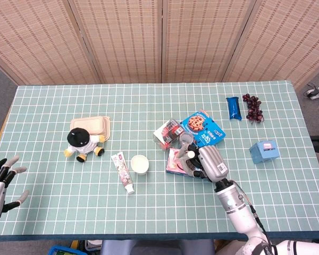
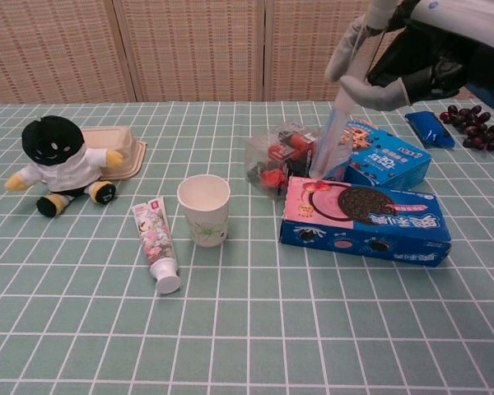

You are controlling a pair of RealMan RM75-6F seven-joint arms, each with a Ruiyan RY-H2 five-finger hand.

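Observation:
My right hand (image 1: pixel 209 162) hovers over the near right part of a flat pink and blue sandwich-cookie box (image 1: pixel 174 161), fingers closed around a long clear tube. In the chest view the right hand (image 2: pixel 413 67) fills the top right. The tube points down in front of a small clear jar (image 1: pixel 186 139), just behind the cookie box (image 2: pixel 366 218). My left hand (image 1: pixel 0 181) stays off the table's near left corner with spread fingers, empty.
Behind the cookie box stand a clear box of red and black items (image 2: pixel 273 160) and a blue biscuit box (image 2: pixel 389 155). To the left are a paper cup (image 2: pixel 204 207), a toothpaste tube (image 2: pixel 156 243), a plush doll (image 2: pixel 62 160) and a beige clamshell (image 1: pixel 97 125). Grapes (image 1: pixel 252 106), a blue bar (image 1: pixel 233 108) and a pale blue box (image 1: pixel 264 151) lie right.

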